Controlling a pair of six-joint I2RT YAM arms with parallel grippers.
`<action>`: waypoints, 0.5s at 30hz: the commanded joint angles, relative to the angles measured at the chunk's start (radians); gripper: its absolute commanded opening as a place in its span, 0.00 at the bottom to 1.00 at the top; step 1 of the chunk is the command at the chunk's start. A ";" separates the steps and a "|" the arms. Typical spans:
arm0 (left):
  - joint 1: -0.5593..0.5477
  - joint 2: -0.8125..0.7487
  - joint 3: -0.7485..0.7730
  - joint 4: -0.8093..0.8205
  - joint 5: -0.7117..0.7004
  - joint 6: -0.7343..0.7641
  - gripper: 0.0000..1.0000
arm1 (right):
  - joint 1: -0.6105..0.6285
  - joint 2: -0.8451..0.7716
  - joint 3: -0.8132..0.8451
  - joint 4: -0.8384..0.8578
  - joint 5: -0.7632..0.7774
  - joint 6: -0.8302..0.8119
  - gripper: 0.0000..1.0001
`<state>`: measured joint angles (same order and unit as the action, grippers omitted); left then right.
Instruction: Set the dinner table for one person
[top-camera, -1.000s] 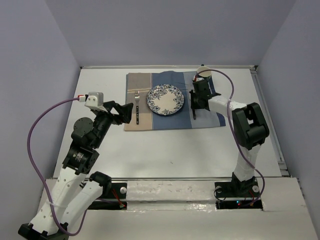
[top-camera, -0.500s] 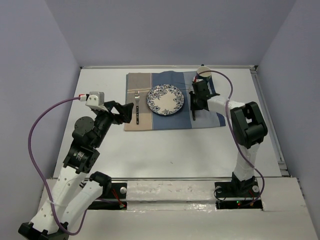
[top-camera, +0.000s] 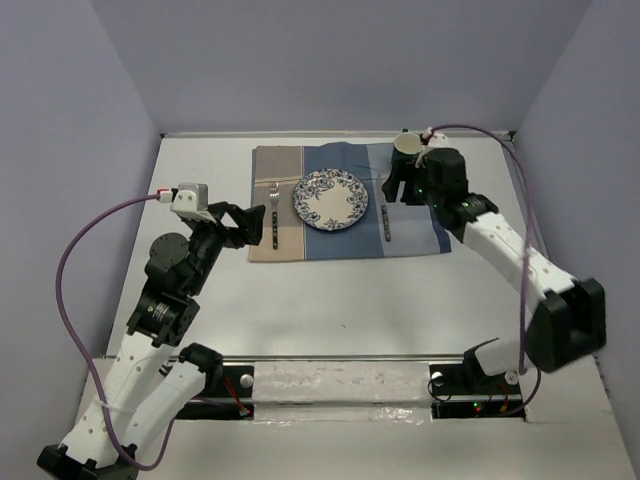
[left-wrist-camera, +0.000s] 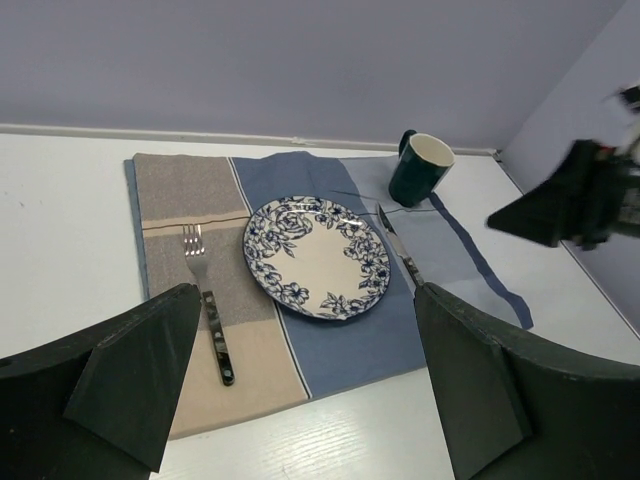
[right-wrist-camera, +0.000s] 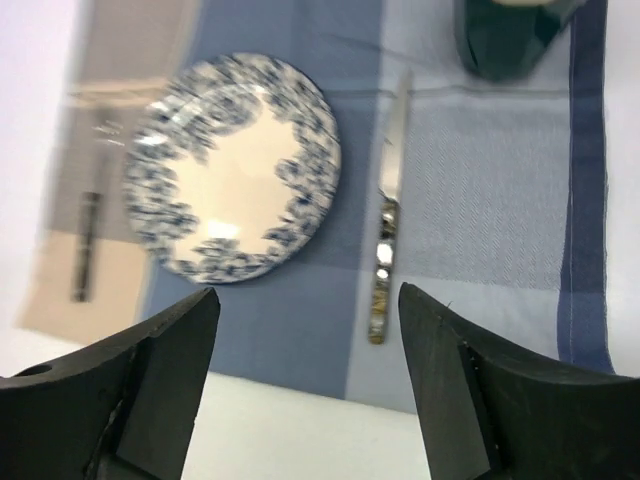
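The dinner table (top-camera: 350, 300) is a white top with a blue-and-tan striped placemat (top-camera: 340, 243) at its far middle. On the mat a blue-flowered plate (top-camera: 331, 199) has a fork (top-camera: 273, 205) to its left and a knife (top-camera: 385, 218) to its right. A dark green mug (top-camera: 405, 152) stands at the mat's far right corner. My right gripper (top-camera: 403, 190) hovers open above the knife (right-wrist-camera: 386, 220), touching nothing; the plate (right-wrist-camera: 232, 167) lies below and to its left. My left gripper (top-camera: 262, 225) is open and empty, just left of the fork (left-wrist-camera: 208, 310).
A purple wall (top-camera: 340, 60) closes off the table's far edge. A raised rail (top-camera: 535, 230) runs along the right side. Bare white tabletop lies between the mat's near edge and the arm bases (top-camera: 350, 385).
The right gripper opened, let go of the knife and rose off the mat, its elbow swinging out to the right. The knife stays beside the plate. The left arm has not moved.
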<state>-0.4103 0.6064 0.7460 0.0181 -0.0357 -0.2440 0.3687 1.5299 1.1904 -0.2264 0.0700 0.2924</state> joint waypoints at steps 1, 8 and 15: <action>0.008 -0.019 -0.005 0.051 -0.029 0.020 0.99 | -0.005 -0.291 -0.115 0.079 -0.114 0.042 0.80; 0.010 -0.019 -0.007 0.066 -0.023 0.011 0.99 | -0.005 -0.727 -0.257 0.061 -0.116 0.042 1.00; 0.013 -0.054 -0.011 0.141 0.068 -0.021 0.99 | -0.005 -1.034 -0.322 0.065 -0.046 0.039 1.00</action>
<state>-0.4030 0.5911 0.7448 0.0437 -0.0338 -0.2523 0.3676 0.5907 0.8883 -0.1749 -0.0193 0.3367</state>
